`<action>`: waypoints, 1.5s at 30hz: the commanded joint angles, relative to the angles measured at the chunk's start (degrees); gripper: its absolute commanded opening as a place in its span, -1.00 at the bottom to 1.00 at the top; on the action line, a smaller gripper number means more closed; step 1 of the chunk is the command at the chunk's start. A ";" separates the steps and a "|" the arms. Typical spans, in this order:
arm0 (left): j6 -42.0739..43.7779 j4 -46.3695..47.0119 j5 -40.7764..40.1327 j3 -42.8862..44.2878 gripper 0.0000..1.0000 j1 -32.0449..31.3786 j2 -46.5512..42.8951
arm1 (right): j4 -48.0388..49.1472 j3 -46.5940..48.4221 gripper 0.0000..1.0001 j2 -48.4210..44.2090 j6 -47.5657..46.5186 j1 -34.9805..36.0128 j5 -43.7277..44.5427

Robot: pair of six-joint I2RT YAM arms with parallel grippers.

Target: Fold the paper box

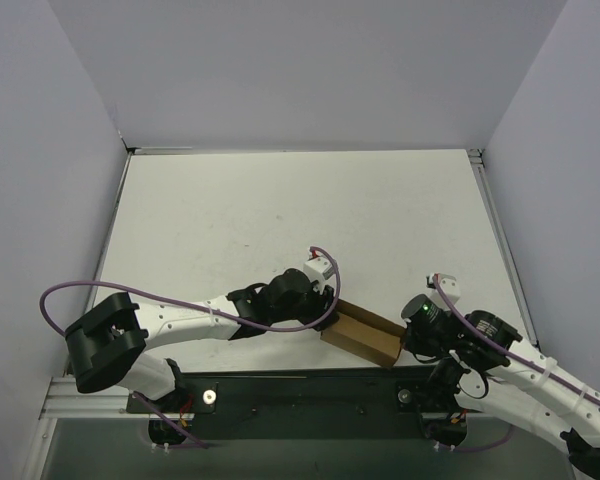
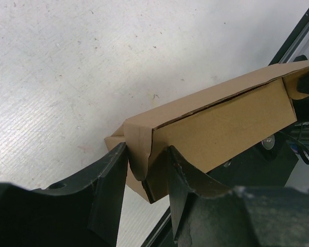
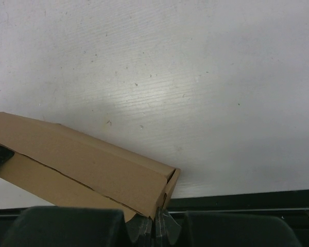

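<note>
Box (image 1: 363,335) is held above the near edge of the table (image 1: 300,210), spanning between the two claws; it is lifted off the table.

Left claw (image 2: 144,175): half-closed, clamped around one end of the box. Right claw (image 3: 157,222): nearly closed, pinching the thin card at the other end's corner.

Handling, my guess: light, thin card. Stiff along the panels, dents easily, seams spring open. Hold by the ends or folded edges, not mid-panel.

Left wrist view alone shows the wrapped end flap and the gaping long seam. Right wrist view alone shows the corner pinch. Only the top view shows both grips together.
</note>
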 commanded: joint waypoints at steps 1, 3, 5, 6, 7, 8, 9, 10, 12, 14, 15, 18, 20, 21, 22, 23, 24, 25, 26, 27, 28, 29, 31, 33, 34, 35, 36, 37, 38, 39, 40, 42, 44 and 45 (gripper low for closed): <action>0.01 -2.45 0.21 1.23 -0.11 -0.72 0.89 | 3.50 -1.43 -1.00 0.90 1.45 0.86 -0.80; 0.01 -2.45 0.21 1.23 -0.11 -0.81 0.89 | 3.67 -1.70 -1.00 0.99 1.62 0.95 -0.80; 0.01 -2.45 0.21 1.14 -0.11 -0.81 0.89 | 3.85 -2.14 -1.00 1.08 1.71 1.04 -0.89; 0.09 -2.54 0.21 1.14 -0.11 -0.81 0.80 | 3.94 -2.22 -1.00 1.08 1.71 1.13 -0.98; 0.01 -2.54 0.21 1.14 -0.11 -0.81 0.80 | 4.03 -2.40 -1.00 1.08 1.71 1.21 -0.98; 0.01 -2.54 0.21 1.14 -0.11 -0.81 0.71 | 3.94 -2.57 -1.00 1.17 1.54 1.21 -1.06; 0.01 -2.54 0.21 1.14 -0.11 -0.81 0.71 | 4.03 -2.84 -1.00 1.34 1.45 1.30 -1.06; 0.01 -2.54 0.21 1.23 -0.11 -0.90 0.71 | 3.85 -3.28 -1.00 1.26 1.45 1.39 -0.98; 0.01 -2.72 0.21 1.31 -0.11 -0.90 0.54 | 3.85 -3.72 -1.00 1.34 1.54 1.48 -1.06; 0.01 -2.80 0.04 1.58 -0.11 -0.90 0.36 | 3.50 -4.07 -1.00 1.69 1.54 1.65 -1.15; 0.09 -3.07 -1.10 1.67 -0.11 -0.81 0.10 | 3.24 -4.16 -1.00 1.78 1.45 2.00 -1.06; 0.01 -3.33 -1.55 1.84 -0.11 -0.72 -0.52 | 1.83 -3.98 -1.00 2.22 1.62 2.44 -0.54; 0.01 -3.42 -1.64 1.84 -0.11 -0.81 -0.78 | 0.69 -3.63 -1.00 2.57 1.63 3.06 -0.19; 0.01 -3.51 -1.81 1.84 -0.11 -0.81 -1.04 | 0.43 -3.46 -1.00 2.66 1.80 3.23 0.08; 0.01 -3.60 -1.81 1.84 -0.11 -0.81 -1.13 | -0.01 -3.46 -1.00 2.84 2.06 3.85 0.08; 0.01 -3.51 -1.81 1.67 -0.11 -0.81 -1.31 | -0.28 -3.28 -1.00 3.01 2.24 4.20 0.25; 0.01 -3.33 -1.90 1.58 -0.10 -0.81 -1.57 | -0.28 -3.37 -1.00 3.10 2.50 4.55 0.52; 0.01 -3.07 -1.73 1.49 -0.10 -0.81 -1.66 | -0.28 -3.45 -1.00 3.27 2.85 5.08 0.69; 0.01 -2.37 -1.64 1.32 -0.08 -0.81 -2.10 | -0.28 -3.54 -1.00 3.71 3.55 5.95 1.13; 0.01 -2.19 -1.46 1.23 -0.06 -0.81 -2.36 | -0.37 -3.46 -1.00 3.89 3.91 6.48 1.66; 0.18 -1.93 -1.37 1.31 0.03 -0.90 -2.63 | -0.37 -3.37 -1.00 4.07 4.26 6.92 2.70; 0.44 -1.93 -1.46 1.40 0.07 -0.81 -3.50 | -0.46 -3.28 -1.00 4.33 4.96 7.62 3.15; 1.06 -2.45 -1.72 1.93 0.21 -0.81 -4.73 | -0.63 -2.75 -1.00 4.51 5.49 8.33 4.73; 2.11 -3.16 -1.90 2.28 0.29 -0.72 -7.19 | -0.54 -2.40 -1.00 4.68 5.67 9.03 5.35; 2.46 -3.33 -1.90 2.19 0.37 -0.72 -8.16 | -0.63 -2.23 -1.00 4.94 5.67 9.12 5.61; 3.43 -3.51 -1.73 2.02 0.42 -0.72 -10.25 | -0.63 -2.14 -1.00 5.03 5.58 9.21 5.70; 3.78 -3.60 -1.38 1.76 0.45 -0.72 -11.32 | -0.55 -2.05 -1.00 5.30 5.49 9.47 5.70; 4.22 -3.60 -1.20 1.23 0.48 -0.63 -12.46 | -0.63 -1.96 -1.00 5.65 5.49 9.65 5.88; 4.75 -4.03 -0.94 0.79 0.52 -0.72 -14.65 | -0.63 -1.79 -1.00 5.74 5.49 9.74 6.05; 4.93 -4.21 -0.76 0.35 0.53 -0.63 -15.71 | -0.72 -1.70 -1.00 5.65 5.58 10.00 6.14; 5.10 -4.30 -0.76 -0.61 0.54 -0.63 -16.68 | -0.72 -1.70 -1.00 5.65 5.75 10.09 6.32; 5.63 -5.44 -0.23 -1.41 0.54 -0.54 -18.80 | -0.72 -1.44 -1.00 5.65 5.76 10.27 6.50; 6.33 -7.36 -0.23 -2.02 0.54 -0.54 -19.68 | -0.72 -1.26 -1.00 5.82 5.75 10.44 6.67; 6.51 -7.46 -0.23 -2.20 0.54 -0.54 -19.59 | -0.72 -1.26 -1.00 5.83 5.76 10.53 6.67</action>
